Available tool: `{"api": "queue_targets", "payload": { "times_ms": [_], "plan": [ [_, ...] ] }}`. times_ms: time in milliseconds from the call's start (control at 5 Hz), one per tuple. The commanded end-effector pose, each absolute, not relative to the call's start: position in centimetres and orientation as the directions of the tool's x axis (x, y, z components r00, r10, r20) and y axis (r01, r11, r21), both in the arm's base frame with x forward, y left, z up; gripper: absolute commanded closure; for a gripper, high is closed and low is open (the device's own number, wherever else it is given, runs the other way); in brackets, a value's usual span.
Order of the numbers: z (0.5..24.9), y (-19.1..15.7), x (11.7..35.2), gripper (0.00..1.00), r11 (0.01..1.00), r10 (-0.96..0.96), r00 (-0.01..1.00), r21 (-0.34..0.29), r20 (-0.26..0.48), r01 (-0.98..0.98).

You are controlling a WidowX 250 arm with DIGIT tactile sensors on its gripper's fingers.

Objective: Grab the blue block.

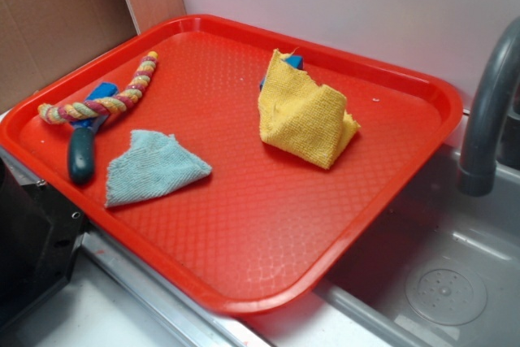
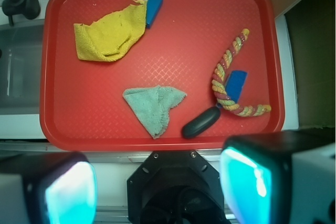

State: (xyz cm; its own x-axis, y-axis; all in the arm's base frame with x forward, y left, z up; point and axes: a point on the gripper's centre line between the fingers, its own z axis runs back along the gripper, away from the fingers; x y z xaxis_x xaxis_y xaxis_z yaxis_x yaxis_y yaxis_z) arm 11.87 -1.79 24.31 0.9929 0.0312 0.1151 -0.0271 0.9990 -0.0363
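Nearest the wrist camera, the fingers (image 2: 157, 182) stand spread wide and empty, above the tray's near rim (image 2: 157, 142). Beyond them lie the pale blue cloth (image 2: 154, 106), then the dark-handled tool (image 2: 202, 123) under the braided rope (image 2: 228, 77). Farthest off, by the tray's back rim, the blue block (image 2: 153, 8) pokes out from beneath the yellow cloth (image 2: 107, 38), touching it. A good grab likely means travelling across the tray, descending on the block's exposed end, and closing across its flat faces without pinching cloth.
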Motion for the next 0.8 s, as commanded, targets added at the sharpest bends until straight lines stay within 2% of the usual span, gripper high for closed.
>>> {"api": "queue_targets", "payload": {
  "times_ms": [0,200,400,600],
  "plan": [
    [24.3,-1.8,11.9,0.00,0.999,0.031,0.993,-0.036,0.115,-0.027],
    [20.1,-0.7,15.6,0.00,0.962,0.268,0.963,0.051,-0.010,-0.267],
    [18.0,-0.2,20.8,0.00,0.862,0.495,0.855,0.037,0.153,-0.506],
    [16.5,1.1,24.9,0.00,0.789,0.600,0.778,0.022,0.184,-0.614]
  ]
}}
